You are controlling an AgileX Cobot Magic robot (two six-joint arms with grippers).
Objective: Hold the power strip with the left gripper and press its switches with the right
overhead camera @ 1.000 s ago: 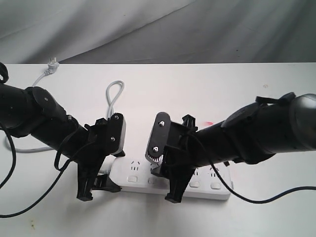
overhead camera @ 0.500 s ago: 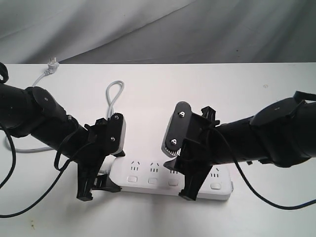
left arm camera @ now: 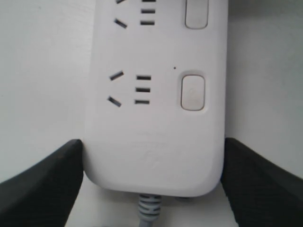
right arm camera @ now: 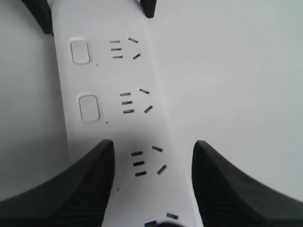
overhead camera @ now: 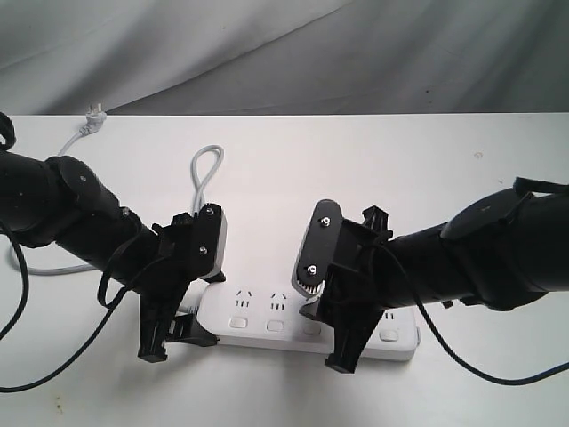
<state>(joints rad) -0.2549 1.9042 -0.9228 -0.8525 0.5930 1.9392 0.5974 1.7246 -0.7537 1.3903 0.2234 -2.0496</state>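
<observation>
Lengthwise, the power strip [overhead camera: 258, 313] runs left to right on the white table [overhead camera: 400, 160] in the exterior view, with its cord [overhead camera: 206, 169] at the left end. The left gripper [overhead camera: 178, 327] clamps that end across its width. The right gripper [right arm camera: 152, 156] has its jaws parted and empty and straddles mid-strip. One finger hides the third of the switches [right arm camera: 88, 108] — contact cannot be told.

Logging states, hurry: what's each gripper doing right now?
Left gripper: closed, holding the power strip at its cord end.
Right gripper: open, holding nothing.

White power strip [overhead camera: 267, 317] flat, cord end clamped in left claw [left arm camera: 151, 156], spread right claw [right arm camera: 152, 151] over its middle.
</observation>
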